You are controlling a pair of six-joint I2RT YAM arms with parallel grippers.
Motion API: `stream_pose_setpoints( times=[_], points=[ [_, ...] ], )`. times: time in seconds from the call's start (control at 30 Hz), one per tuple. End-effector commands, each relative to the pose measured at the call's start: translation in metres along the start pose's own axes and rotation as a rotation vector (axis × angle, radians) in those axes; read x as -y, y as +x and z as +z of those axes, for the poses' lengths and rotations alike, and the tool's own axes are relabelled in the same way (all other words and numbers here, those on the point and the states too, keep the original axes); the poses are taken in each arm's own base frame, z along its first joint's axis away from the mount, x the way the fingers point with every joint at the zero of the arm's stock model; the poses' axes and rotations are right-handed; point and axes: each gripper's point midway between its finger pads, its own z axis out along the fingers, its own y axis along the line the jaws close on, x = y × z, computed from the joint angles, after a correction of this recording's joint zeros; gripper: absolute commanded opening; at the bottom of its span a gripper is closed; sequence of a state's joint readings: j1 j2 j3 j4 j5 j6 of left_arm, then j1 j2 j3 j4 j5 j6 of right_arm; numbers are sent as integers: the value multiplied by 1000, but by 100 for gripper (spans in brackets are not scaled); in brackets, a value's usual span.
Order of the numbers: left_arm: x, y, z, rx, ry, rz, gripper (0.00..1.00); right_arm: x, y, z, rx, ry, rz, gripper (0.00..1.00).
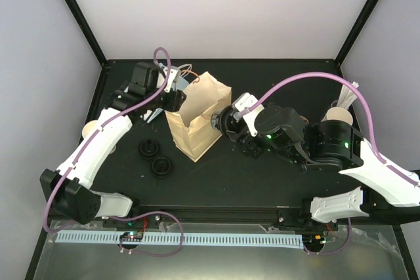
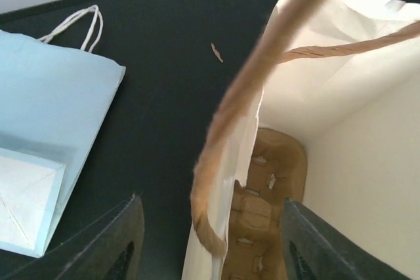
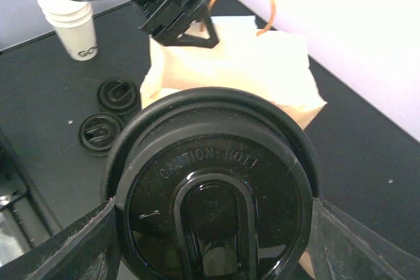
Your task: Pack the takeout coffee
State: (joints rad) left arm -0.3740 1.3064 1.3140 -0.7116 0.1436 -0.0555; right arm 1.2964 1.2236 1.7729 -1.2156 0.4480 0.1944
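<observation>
Gripping the takeout coffee [image 3: 213, 181] by its paper wall, just under the lid, looks wisest: it is probably light and thin-sided, and would dent or spill if squeezed hard or tipped. It sits clamped in the right gripper [image 1: 231, 122], just beside the paper bag's [image 1: 197, 129] right wall, with that arm elbow-bent, reaching in from the bag's right. The left gripper [image 1: 174, 98], jaws partly apart, straddles the bag's left rim.

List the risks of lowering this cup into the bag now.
The handle slants across the brown bag's mouth, so the takeout coffee may snag. The left gripper's fingers stand apart around the bag edge; a nudge from the right gripper might tip the bag. Missing a well in the carrier could tilt the cup.
</observation>
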Motion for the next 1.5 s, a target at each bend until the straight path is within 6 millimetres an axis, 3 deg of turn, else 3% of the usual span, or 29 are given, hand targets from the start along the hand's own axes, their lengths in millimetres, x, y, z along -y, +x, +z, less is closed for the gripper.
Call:
stream_pose_setpoints(
  times=[0.0, 0.13, 0.27, 0.3, 0.47, 0.73, 1.0, 1.23, 1.47],
  points=[
    [4, -6, 3, -30, 38, 1, 54, 28, -12, -8, 50, 154, -34, 63],
    [9, 0, 10, -79, 72, 26, 39, 43, -21, -10, 81, 255, -51, 61],
    [16, 1, 10, -98, 116, 49, 5, 53, -31, -11, 106, 321, -70, 59],
    [18, 1, 9, -94, 122, 57, 2, 56, -32, -10, 110, 336, -74, 58],
    [30, -6, -5, -31, 166, 108, 2, 65, -38, -7, 119, 381, -99, 57],
    [59, -10, -36, 95, 231, 241, 1, 55, -33, 8, 120, 354, -168, 55],
    [70, 4, -46, 152, 197, 361, 2, 30, -10, 18, 132, 198, -279, 54],
    [82, 13, -47, 159, 180, 448, 2, 14, -2, 15, 179, 93, -343, 54],
    [88, 17, -44, 144, 167, 477, 2, -6, 25, 35, 80, -2, -448, 54]
  ],
)
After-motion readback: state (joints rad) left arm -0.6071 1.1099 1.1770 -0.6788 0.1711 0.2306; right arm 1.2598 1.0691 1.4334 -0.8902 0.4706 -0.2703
